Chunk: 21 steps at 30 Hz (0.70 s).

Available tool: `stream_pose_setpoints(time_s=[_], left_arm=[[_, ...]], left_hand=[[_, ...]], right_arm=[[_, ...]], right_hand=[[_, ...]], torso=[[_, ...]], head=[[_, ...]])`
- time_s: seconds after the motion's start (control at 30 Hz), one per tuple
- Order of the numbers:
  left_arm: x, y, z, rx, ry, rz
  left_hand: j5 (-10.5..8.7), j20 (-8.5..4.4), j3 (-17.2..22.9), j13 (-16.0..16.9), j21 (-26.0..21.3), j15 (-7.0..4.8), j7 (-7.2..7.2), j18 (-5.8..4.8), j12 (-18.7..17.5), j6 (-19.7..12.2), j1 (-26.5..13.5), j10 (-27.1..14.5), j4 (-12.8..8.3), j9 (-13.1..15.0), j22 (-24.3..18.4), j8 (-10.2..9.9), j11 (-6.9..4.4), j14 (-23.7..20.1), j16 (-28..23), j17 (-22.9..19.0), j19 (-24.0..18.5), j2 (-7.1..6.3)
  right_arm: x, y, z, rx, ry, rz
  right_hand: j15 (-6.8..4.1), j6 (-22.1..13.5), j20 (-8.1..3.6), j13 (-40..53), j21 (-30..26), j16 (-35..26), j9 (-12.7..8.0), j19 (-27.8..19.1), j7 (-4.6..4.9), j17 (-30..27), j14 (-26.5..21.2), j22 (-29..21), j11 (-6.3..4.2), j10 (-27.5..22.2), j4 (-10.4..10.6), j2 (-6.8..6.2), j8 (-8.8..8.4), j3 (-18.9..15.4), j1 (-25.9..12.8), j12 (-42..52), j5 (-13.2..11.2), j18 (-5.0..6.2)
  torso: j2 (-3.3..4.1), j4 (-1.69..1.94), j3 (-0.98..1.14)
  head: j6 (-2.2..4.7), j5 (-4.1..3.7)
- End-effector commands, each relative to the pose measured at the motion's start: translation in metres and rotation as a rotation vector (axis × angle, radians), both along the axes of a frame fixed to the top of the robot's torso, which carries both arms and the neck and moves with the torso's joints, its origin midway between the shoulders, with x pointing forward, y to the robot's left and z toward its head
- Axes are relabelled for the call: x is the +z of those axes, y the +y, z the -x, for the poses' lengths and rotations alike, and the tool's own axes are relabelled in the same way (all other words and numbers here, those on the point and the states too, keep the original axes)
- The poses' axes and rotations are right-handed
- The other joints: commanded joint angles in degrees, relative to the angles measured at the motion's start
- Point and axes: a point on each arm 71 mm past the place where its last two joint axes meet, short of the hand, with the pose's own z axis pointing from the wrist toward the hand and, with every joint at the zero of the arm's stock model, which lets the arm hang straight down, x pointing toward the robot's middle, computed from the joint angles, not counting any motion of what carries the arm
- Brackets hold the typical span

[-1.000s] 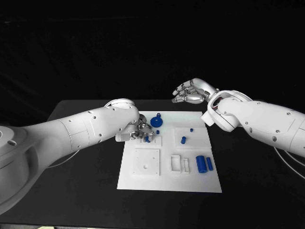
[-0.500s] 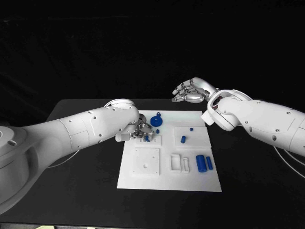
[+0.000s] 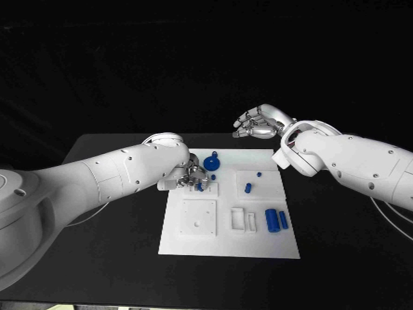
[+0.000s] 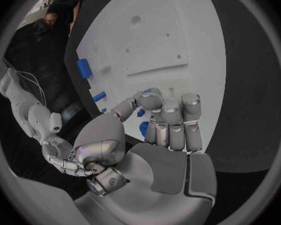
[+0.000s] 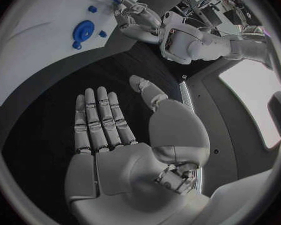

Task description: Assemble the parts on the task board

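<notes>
Left hand (image 3: 190,176) curls over a blue part (image 3: 199,188) on the task board (image 3: 227,242)

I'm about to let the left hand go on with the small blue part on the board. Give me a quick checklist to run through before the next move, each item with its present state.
1. Left hand over the task board, at its far left part: ok.
2. Small blue part by the left hand's fingers: ok; whether gripped: cannot tell.
3. Right hand off the board, beyond its far edge: ok.
4. Right hand holds nothing, fingers spread: ok.
5. Blue disc and two blue cylinders apart from both hands: ok.
</notes>
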Motion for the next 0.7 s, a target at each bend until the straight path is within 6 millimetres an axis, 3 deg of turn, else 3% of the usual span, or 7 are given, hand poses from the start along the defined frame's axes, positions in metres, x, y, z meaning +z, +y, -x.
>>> stream_pose_setpoints(time_s=[0.03,0.7], left_arm=[[-0.0059,-0.0043,0.0028,-0.025,0.0,-0.032],[-0.0109,-0.002,0.0051,-0.039,0.019,-0.065]], left_hand=[[6.21,-6.65,7.2,0.0,0.2,-1.46,-3.96,0.42,0.2,8.0,0.3,0.0,-1.6,0.9,0.2,-0.3,-0.23,0.9,0.2,0.1,0.5,0.54],[6.28,-6.66,7.2,-0.1,0.2,-1.5,-3.98,0.47,0.2,8.1,0.3,0.0,-1.6,1.0,0.2,-0.4,-0.25,1.0,0.2,0.1,0.6,0.52]], right_arm=[[0.0005,0.0007,0.0002,0.007,0.001,-0.003],[0.0003,0.0006,0.0003,0.009,0.004,-0.003]], right_hand=[[0.0,-0.2,-0.04,0.0,-0.4,-0.4,-0.1,-0.4,0.3,-0.1,-0.3,0.1,-0.09,-0.3,0.1,0.21,-0.16,0.3,-0.5,-0.4,0.4,0.07],[0.02,-0.2,-0.02,0.0,-0.4,-0.4,-0.1,-0.4,0.3,-0.1,-0.4,0.1,-0.1,-0.2,0.1,0.21,-0.14,0.4,-0.6,-0.5,0.5,0.08]], torso=[[0.03,-0.03,-0.01],[-0.01,0.09,-0.01]], head=[[-0.1,-0.14],[-0.45,-0.33]])
